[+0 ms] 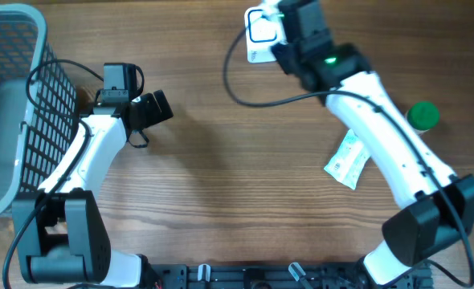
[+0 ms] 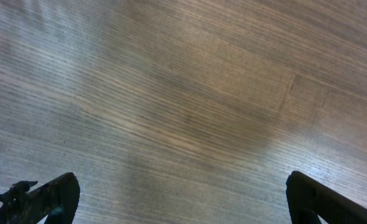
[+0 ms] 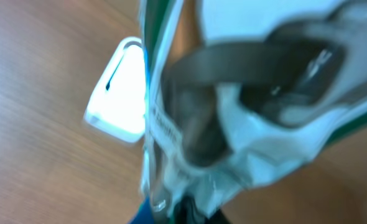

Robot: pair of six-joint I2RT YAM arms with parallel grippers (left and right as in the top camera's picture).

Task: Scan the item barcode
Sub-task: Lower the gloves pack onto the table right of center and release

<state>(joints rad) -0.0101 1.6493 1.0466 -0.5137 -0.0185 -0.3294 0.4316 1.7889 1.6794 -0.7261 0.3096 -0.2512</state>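
Note:
My right gripper (image 1: 289, 32) is shut on a crinkled white and green packet (image 3: 258, 130), gripping it by its lower edge. The packet fills most of the right wrist view, blurred, and no barcode can be made out on it. It hangs just beside and over a white scanner (image 1: 259, 36) with a blue outline at the table's far edge; this scanner (image 3: 117, 99) shows left of the packet. My left gripper (image 1: 158, 106) hovers open over bare wood at the left, its dark fingertips (image 2: 50, 196) wide apart with nothing between them.
A grey wire basket (image 1: 16, 104) stands at the far left. A white sachet (image 1: 348, 160) lies on the table beside my right arm, and a green round lid (image 1: 422, 116) sits further right. My right arm's black cable (image 1: 245, 96) loops across the table.

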